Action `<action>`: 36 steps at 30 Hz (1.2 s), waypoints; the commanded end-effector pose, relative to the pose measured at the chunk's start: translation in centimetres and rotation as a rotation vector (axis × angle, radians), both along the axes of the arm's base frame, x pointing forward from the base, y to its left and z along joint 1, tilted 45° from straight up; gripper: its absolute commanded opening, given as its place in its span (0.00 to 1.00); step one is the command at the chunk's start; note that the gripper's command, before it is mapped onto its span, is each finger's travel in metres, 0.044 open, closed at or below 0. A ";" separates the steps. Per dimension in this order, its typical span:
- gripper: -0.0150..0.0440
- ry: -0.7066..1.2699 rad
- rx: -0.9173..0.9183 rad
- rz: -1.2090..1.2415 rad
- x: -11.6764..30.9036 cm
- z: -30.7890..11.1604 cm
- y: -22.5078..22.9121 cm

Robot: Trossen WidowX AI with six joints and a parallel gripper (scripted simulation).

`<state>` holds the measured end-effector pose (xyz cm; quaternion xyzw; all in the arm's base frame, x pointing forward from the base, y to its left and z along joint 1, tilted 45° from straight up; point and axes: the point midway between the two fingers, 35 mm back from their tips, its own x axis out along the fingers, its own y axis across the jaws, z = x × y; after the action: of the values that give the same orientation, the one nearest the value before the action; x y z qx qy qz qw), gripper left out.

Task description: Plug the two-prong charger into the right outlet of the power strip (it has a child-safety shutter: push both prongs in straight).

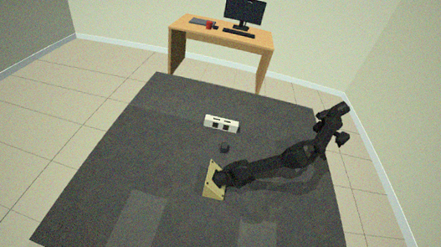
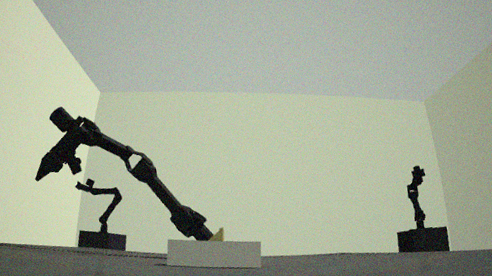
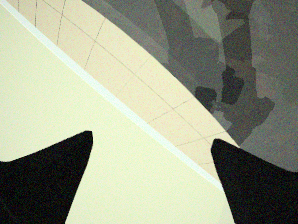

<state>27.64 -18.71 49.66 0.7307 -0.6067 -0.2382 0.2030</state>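
The power strip (image 1: 207, 122) (image 2: 213, 253) is a white block on the dark mat, with two black outlets side by side in the top view. The charger (image 1: 224, 147) is a small dark block on the mat between the strip and the arm's base; its prongs cannot be made out, and it is not seen in the exterior view. My gripper (image 2: 38, 178) (image 3: 154, 142) is open, with nothing between its fingers in the wrist view. It is raised high, far to the right of the strip and charger in the top view. Neither is clearly seen in the wrist view.
The arm stands on a yellow wedge base (image 1: 212, 192) on the dark mat (image 1: 137, 151). A wooden desk (image 1: 256, 39) with a monitor (image 1: 245, 9), keyboard and red mug (image 1: 209, 25) stands behind. Smaller arms on dark boxes (image 2: 102, 240) (image 2: 423, 241) show in the exterior view.
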 end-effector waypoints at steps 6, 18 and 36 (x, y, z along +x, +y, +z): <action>1.00 0.146 0.004 0.085 1.2 -1.4 0.8; 1.00 0.599 -0.025 0.284 5.7 -7.1 3.9; 1.00 1.378 -0.160 0.683 10.7 -19.3 11.8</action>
<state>38.03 -8.05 32.44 0.5806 -0.1525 -0.5079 0.6178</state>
